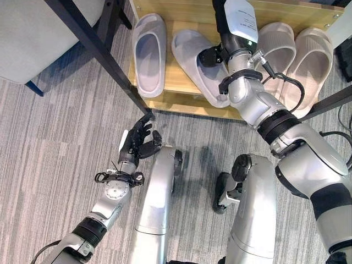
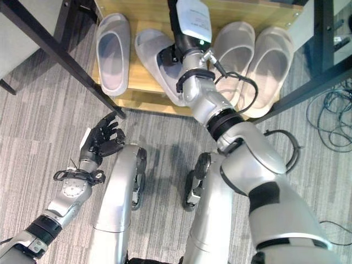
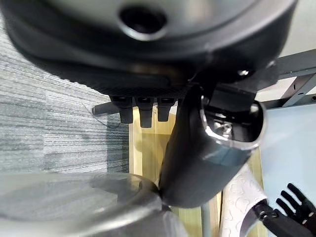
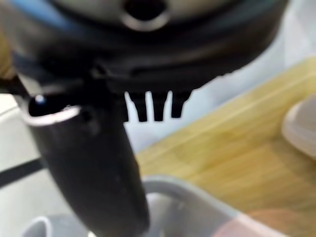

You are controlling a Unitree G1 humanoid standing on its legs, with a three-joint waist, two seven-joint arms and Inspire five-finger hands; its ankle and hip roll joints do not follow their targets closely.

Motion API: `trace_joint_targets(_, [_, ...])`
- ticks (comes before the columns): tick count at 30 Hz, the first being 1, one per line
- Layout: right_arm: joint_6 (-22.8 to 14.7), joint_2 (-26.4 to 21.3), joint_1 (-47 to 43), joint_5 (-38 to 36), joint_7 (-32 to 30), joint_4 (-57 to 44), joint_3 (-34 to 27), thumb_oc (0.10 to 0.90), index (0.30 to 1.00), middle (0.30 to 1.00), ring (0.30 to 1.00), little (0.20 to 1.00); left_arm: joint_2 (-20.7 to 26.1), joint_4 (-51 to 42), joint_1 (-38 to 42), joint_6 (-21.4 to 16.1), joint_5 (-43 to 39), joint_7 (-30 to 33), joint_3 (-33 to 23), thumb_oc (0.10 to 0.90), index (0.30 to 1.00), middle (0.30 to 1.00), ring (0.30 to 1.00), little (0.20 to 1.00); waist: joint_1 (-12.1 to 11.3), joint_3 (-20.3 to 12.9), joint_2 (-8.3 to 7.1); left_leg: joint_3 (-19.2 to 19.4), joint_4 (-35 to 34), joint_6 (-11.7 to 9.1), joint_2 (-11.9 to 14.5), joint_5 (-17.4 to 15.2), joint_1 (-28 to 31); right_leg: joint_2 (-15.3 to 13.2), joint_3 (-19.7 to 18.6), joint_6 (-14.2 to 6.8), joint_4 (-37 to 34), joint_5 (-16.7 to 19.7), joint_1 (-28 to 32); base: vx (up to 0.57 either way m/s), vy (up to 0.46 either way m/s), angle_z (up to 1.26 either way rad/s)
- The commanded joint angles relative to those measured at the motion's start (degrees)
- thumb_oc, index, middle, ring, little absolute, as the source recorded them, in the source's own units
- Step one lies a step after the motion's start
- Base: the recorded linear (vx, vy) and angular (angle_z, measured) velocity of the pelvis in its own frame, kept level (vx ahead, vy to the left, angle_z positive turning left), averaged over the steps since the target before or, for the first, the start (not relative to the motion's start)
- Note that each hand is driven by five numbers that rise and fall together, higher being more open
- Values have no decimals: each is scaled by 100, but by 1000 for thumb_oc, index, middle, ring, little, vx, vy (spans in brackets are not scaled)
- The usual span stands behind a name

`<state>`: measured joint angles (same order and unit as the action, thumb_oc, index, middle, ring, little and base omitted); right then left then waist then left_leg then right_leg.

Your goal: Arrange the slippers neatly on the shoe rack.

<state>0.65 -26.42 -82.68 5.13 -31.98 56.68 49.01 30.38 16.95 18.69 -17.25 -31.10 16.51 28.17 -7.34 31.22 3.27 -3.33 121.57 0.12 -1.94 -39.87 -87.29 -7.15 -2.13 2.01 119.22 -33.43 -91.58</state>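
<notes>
Four slippers lay on wooden shoe rack (image 1: 165,98). Grey slipper (image 1: 149,54) sat straight near rack's left end. Second grey slipper (image 1: 193,61) lay skewed beside it, heel tipping over front edge. Beige pair (image 2: 257,60) sat side by side toward right end. Right robot hand (image 1: 235,19) reached over skewed slipper; fingers spread. Left robot hand (image 1: 139,141) hovered above carpet (image 1: 49,143), fingers loosely curled, holding nothing.

- No text, number or sign can be read anywhere in these views.
- The white label (image 1: 240,19) on the right hand, at twelve o'clock, bears fine print too small to make out.
</notes>
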Motion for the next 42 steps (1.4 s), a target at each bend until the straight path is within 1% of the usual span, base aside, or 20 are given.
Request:
trace_joint_targets(1, [-238, -48, -1262, -46, -529, -89, -66, 800, 900, 900, 900, 900, 66, -95, -507, -15, 123, -188, 603, 800, 900, 900, 900, 900, -304, -143, -152, 42, -160, -112, -133, -136, -266, -191, -179, 415, 813, -612, 163, -5, -41, 4])
trace_joint_targets(4, [-179, -124, -1453, 44, -494, 316, 188, 800, 900, 900, 900, 900, 89, -135, -463, -50, 73, -224, 688, 800, 900, 900, 900, 900, -356, -143, -187, 63, -207, -134, -137, -128, -266, -221, -243, 429, 844, -620, 163, -5, -30, 14])
trace_joint_targets(6, [-196, -162, -1474, 3, -527, 386, 202, 800, 900, 900, 900, 900, 92, -158, -451, -48, 78, -226, 729, 800, 900, 900, 900, 900, -367, -143, -197, 64, -226, -139, -138, -125, -266, -231, -260, 441, 846, -620, 163, 3, -9, 12])
trace_joint_targets(11, [-260, -258, -1459, -12, -515, 237, 255, 800, 900, 900, 900, 900, 56, -127, -434, -32, 99, -250, 762, 800, 900, 900, 900, 900, -366, -143, -228, 69, -241, -145, -133, -119, -266, -246, -292, 448, 841, -608, 163, 0, 0, 0])
trace_joint_targets(17, [-342, -327, -1340, -97, -381, -93, 286, 800, 900, 900, 900, 900, 78, -156, -493, -29, 88, -232, 694, 800, 900, 900, 900, 900, -325, -143, -235, 56, -185, -155, -104, -146, -266, -226, -287, 445, 868, -612, 163, 0, 0, 0])
trace_joint_targets(22, [-433, -635, -1236, -144, -152, -852, 380, 800, 900, 900, 900, 900, 172, -162, -680, 40, 116, -237, 508, 800, 900, 900, 900, 900, -217, -143, -255, 30, -110, -167, -73, -163, -266, -211, -262, 459, 899, -653, 163, 5, 18, -1])
trace_joint_targets(28, [-465, -953, -1037, -28, -30, -1391, 371, 800, 900, 900, 900, 900, 282, -226, -898, 80, 171, -262, 346, 800, 900, 900, 900, 900, -135, -143, -233, 17, -84, -164, -58, -149, -266, -208, -236, 460, 899, -667, 163, -1, 15, -2])
trace_joint_targets(30, [-439, -938, -1005, 30, 11, -1321, 401, 800, 900, 900, 900, 900, 309, -243, -924, 76, 169, -276, 335, 800, 900, 900, 900, 900, -127, -143, -222, 14, -84, -169, -54, -147, -266, -204, -237, 456, 902, -674, 163, 0, 0, 0])
trace_joint_targets(36, [-422, -684, -1010, 71, 68, -813, 494, 800, 900, 900, 900, 900, 329, -250, -900, 69, 174, -272, 355, 800, 900, 900, 900, 900, -142, -143, -160, 7, -117, -179, -50, -114, -266, -196, -206, 460, 895, -691, 163, -10, 6, -7])
trace_joint_targets(42, [-447, -485, -1077, 81, 215, -294, 756, 800, 900, 900, 900, 900, 353, -249, -872, 29, 130, -276, 335, 800, 900, 900, 900, 900, -175, -143, -200, 30, -182, -221, -50, -71, -266, -222, -241, 462, 896, -655, 163, -10, -9, 1])
